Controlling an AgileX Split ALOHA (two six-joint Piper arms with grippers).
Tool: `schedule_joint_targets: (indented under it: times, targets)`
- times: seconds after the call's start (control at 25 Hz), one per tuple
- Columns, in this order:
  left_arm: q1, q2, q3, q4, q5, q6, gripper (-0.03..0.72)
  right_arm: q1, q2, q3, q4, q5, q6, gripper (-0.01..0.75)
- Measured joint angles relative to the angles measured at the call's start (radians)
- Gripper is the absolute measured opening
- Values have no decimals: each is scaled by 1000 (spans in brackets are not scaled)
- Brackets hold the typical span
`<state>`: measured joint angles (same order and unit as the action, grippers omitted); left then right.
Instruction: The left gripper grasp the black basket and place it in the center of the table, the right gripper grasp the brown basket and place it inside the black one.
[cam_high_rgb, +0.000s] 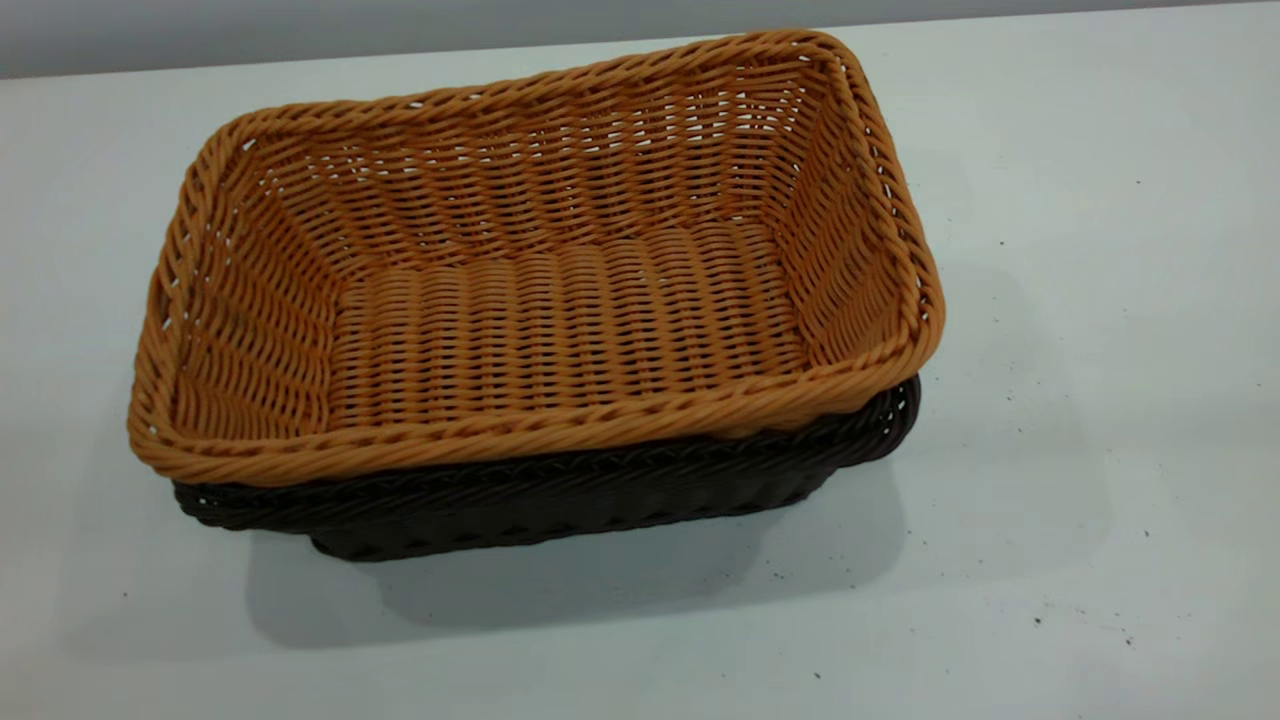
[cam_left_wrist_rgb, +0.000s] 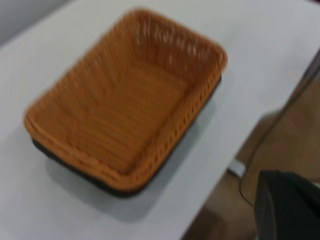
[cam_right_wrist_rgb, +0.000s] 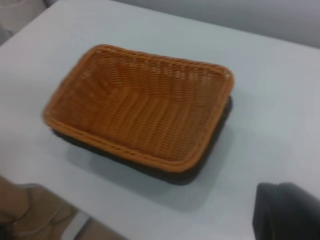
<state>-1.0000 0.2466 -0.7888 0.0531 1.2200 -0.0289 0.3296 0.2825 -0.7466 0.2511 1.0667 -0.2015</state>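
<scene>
A: Status pls. Where is the orange-tan rectangular woven basket, i.e. the brown basket (cam_high_rgb: 560, 300)?

B: It sits inside the very dark brown-black rectangular woven basket, i.e. the black basket (cam_high_rgb: 600, 495). The pair stands on the plain white smooth table (cam_high_rgb: 1100, 400), approx. in the middle of what the exterior view shows. Of the black one only the braided rim and a strip of wall show, under the brown rim on the near side and at the right corner.

A: So the task is done?

B: In my judgement yes, or nearly. Both placements look complete: black basket on the table, brown basket nested in it. One detail: the brown rim rides above the black rim and is not flush, and on the right end it looks a bit higher, so the nesting is maybe not fully seated. Nothing else seems left, except the arms going away.

A: Orientation of the baskets?

B: Both open upward. The long axis goes left to right in the exterior view, with a small turn, the right end being farther from the camera than the left end. The two baskets are aligned with each other, same axis.

A: And the grippers?

B: No gripper is visible in the exterior view. Each wrist view shows only a dark blurred shape at the corner, no fingers, so spread or pressed together I cannot tell. Nothing touches the baskets.
</scene>
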Motion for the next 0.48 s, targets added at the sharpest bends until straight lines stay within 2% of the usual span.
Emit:
schedule_joint_targets:
  times: [0.24, 0.48]
  targets:
    - [0, -35, 118, 2, 0, -5, -1, 0, -181, 192, -89, -24, 0, 0]
    - [0, -35, 119, 1, 0, -34, -1, 0, -285, 244, -104, -20, 4, 0]
